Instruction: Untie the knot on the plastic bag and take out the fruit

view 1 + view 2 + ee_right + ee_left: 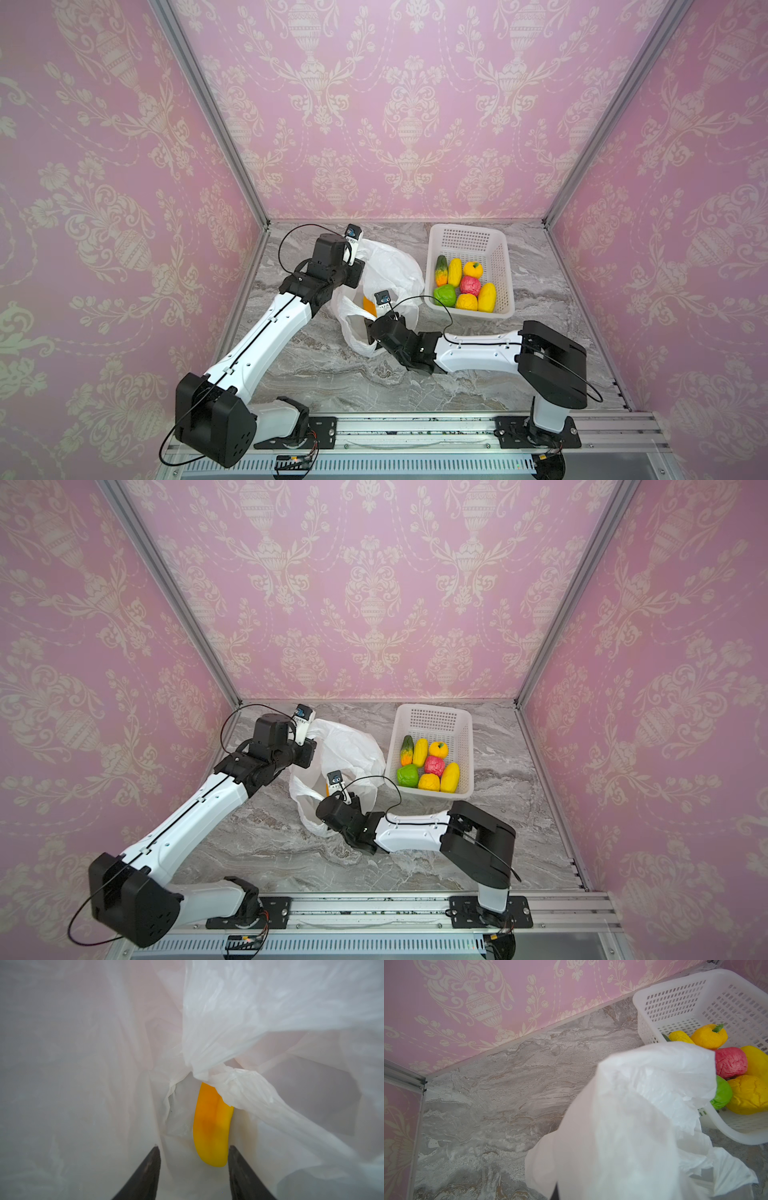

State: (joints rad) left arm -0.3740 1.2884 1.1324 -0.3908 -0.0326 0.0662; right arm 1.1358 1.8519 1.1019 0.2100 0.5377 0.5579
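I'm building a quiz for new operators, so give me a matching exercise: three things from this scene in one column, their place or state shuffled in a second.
Column one:
1 pink-red fruit
2 orange-yellow fruit
3 right end effector

Column two:
A jaws apart
B in the basket
C loose inside the plastic bag

Pairs: 1-B, 2-C, 3-A

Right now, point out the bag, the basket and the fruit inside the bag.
bag [390,266]: top view, crinkled upper side.
basket [465,241]: top view, perforated far wall.
fruit [211,1126]: right wrist view, middle of the yellow-orange piece.
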